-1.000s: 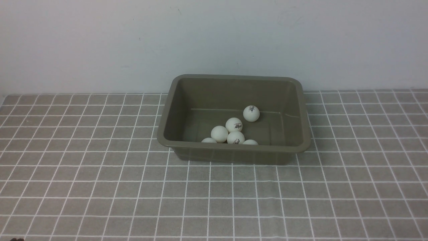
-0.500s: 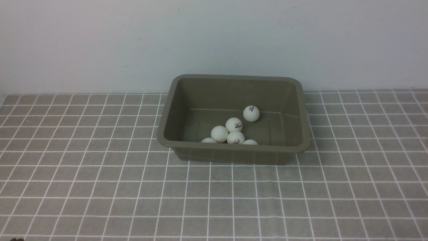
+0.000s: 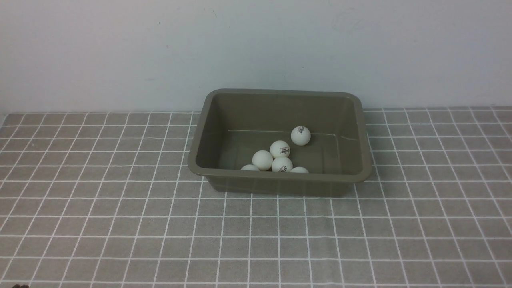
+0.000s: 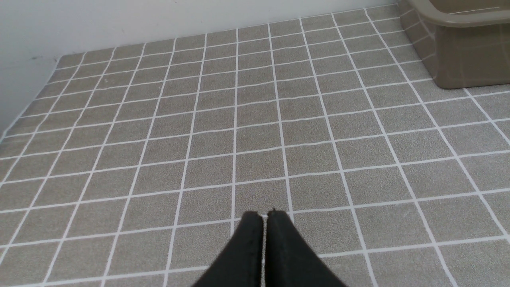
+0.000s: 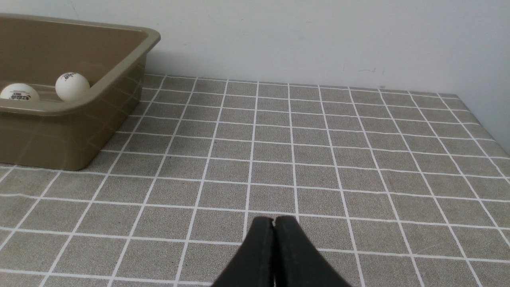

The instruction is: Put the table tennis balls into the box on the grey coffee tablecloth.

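The olive-brown box (image 3: 280, 178) stands on the grey coffee tablecloth (image 3: 120, 224) near the back wall. Several white table tennis balls (image 3: 282, 164) lie inside it, most bunched against the near wall, one (image 3: 300, 135) apart toward the back right. Two balls (image 5: 72, 86) show over the box rim (image 5: 99, 85) in the right wrist view. A corner of the box (image 4: 462, 59) shows in the left wrist view. My left gripper (image 4: 265, 213) is shut and empty, low over bare cloth. My right gripper (image 5: 273, 219) is shut and empty too. Neither arm appears in the front view.
A plain white wall (image 3: 256, 48) runs along the back edge of the cloth, just behind the box. The cloth's right edge (image 5: 490, 131) meets a wall in the right wrist view, and its left edge (image 4: 24, 115) meets one in the left wrist view.
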Controlling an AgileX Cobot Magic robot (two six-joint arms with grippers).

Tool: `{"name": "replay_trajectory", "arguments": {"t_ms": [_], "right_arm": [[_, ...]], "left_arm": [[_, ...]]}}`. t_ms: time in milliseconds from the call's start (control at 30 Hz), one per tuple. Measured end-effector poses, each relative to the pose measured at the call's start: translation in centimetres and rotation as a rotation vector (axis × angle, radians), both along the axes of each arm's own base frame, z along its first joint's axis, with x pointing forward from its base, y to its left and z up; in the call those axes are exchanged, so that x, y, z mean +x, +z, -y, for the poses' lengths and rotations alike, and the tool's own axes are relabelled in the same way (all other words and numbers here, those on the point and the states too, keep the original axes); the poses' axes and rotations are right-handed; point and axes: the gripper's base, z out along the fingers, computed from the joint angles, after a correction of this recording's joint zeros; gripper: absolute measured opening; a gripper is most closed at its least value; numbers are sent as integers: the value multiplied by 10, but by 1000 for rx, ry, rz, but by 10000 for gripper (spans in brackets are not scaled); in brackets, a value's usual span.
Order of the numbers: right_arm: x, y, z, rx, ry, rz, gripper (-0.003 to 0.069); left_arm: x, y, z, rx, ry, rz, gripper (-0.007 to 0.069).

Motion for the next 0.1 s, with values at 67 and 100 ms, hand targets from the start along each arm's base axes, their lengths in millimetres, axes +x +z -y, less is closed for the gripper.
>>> {"name": "replay_trajectory", "arguments": {"t_ms": [67, 100], "right_arm": [[0, 0, 0, 0, 0, 0, -15], [0, 0, 0, 0, 0, 0, -15]], "left_arm": [[0, 0, 0, 0, 0, 0, -5], [0, 0, 0, 0, 0, 0, -5]]}}
